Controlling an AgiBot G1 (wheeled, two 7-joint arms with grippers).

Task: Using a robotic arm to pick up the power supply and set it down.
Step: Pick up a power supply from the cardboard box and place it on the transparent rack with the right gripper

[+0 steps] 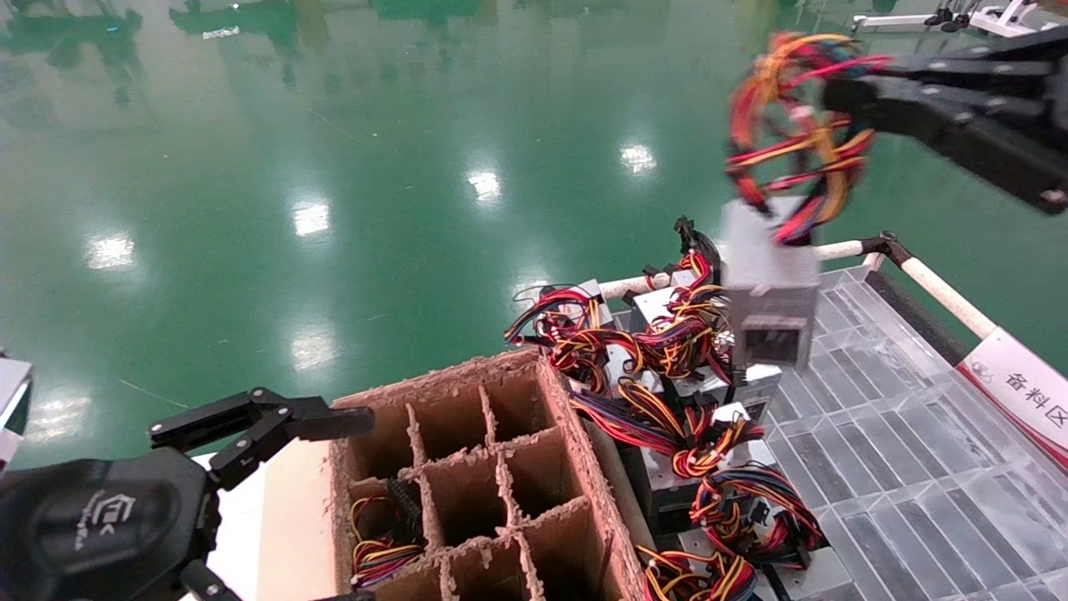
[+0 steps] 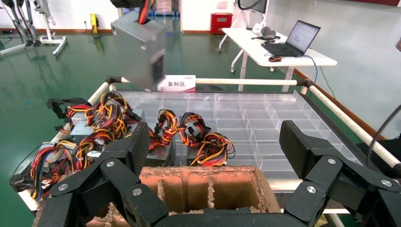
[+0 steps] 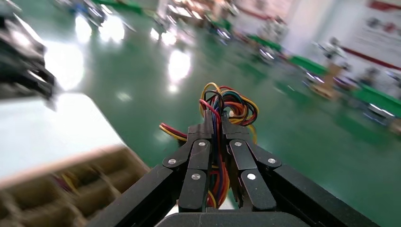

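The power supply [image 1: 769,280], a grey metal box with a dark socket recess, hangs in the air above the far side of the rack. It dangles from its looped red, yellow and black wires [image 1: 791,125]. My right gripper [image 1: 834,88] is shut on that wire bundle [image 3: 231,101], and the strands run between its fingers [image 3: 215,120]. In the left wrist view the hanging power supply [image 2: 139,52] shows high above the rack. My left gripper [image 1: 363,507] stands open beside the cardboard box, with nothing between its fingers [image 2: 217,146].
A brown cardboard divider box [image 1: 576,451] sits below, with wires in one cell. Beside it lie several other power supplies [image 1: 667,351] with tangled cables. A clear ribbed tray surface [image 1: 901,434] spreads to the right, edged by white rails [image 1: 943,292] and a red-and-white sign [image 1: 1022,392].
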